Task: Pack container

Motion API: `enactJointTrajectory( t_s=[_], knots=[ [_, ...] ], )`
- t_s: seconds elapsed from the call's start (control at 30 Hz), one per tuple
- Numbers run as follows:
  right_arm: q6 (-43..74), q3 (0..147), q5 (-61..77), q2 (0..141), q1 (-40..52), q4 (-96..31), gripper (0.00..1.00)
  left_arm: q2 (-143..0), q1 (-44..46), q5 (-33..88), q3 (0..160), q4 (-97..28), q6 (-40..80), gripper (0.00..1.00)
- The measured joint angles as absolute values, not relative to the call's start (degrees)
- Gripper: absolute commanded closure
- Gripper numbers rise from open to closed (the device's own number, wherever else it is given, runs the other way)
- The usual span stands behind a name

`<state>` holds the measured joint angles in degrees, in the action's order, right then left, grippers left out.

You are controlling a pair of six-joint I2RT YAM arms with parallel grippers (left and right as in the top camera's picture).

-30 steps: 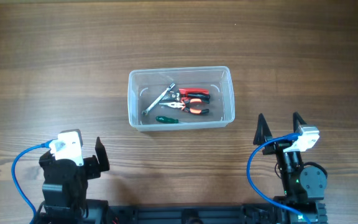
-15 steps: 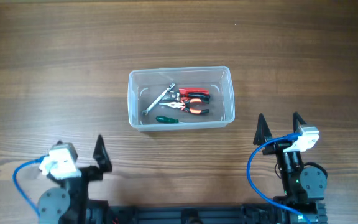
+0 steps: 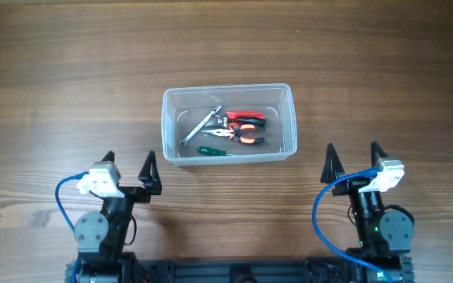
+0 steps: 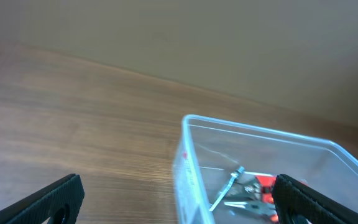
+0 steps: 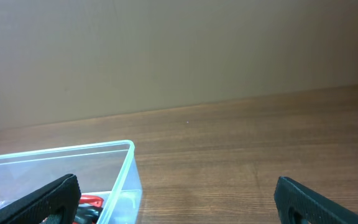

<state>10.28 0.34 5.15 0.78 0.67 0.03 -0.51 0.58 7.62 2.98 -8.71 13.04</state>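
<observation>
The clear plastic container [image 3: 289, 94] stands mid-table. In it lie a silver wrench [image 3: 201, 126], red-handled pliers [image 3: 246, 118], orange-handled pliers [image 3: 241, 137] and a green-handled screwdriver [image 3: 209, 151]. My left gripper [image 3: 128, 167] is open and empty near the front edge, left of and in front of the container. My right gripper [image 3: 355, 157] is open and empty, right of and in front of it. The left wrist view shows the container's far left corner [image 4: 188, 155] with the wrench [image 4: 227, 186] inside. The right wrist view shows the container's right corner [image 5: 128, 163].
The wooden table [image 3: 61, 86] lies all around the container. Blue cables [image 3: 65, 196] loop by both arm bases at the front edge. A plain wall [image 5: 179, 50] rises behind the table.
My left arm has swung right and turned to face the container, its gripper open throughout. The right arm and the container's contents have not moved.
</observation>
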Motion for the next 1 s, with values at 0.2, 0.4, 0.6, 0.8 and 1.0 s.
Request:
enactJointTrajectory(
  t_s=[0.2,0.4,0.6,0.8,1.0],
  knots=[
    [10.28,0.34,5.15,0.78,0.67,0.01,0.0,-0.51,0.34,12.47,2.98,-8.67,10.96,0.0],
    [10.28,0.34,5.15,0.78,0.67,0.01,0.0,-0.51,0.34,18.57,2.98,-8.45,2.72,0.0],
    [10.28,0.34,5.13,0.78,0.67,0.01,0.0,-0.51,0.34,15.25,2.98,-8.54,0.19,0.0],
    [10.31,0.34,5.13,0.78,0.67,0.01,0.0,-0.51,0.34,11.57,2.98,-8.73,-0.91,0.0],
    [10.28,0.34,5.15,0.78,0.67,0.01,0.0,-0.51,0.43,10.5,2.98,-8.73,-1.48,0.0]
  ],
)
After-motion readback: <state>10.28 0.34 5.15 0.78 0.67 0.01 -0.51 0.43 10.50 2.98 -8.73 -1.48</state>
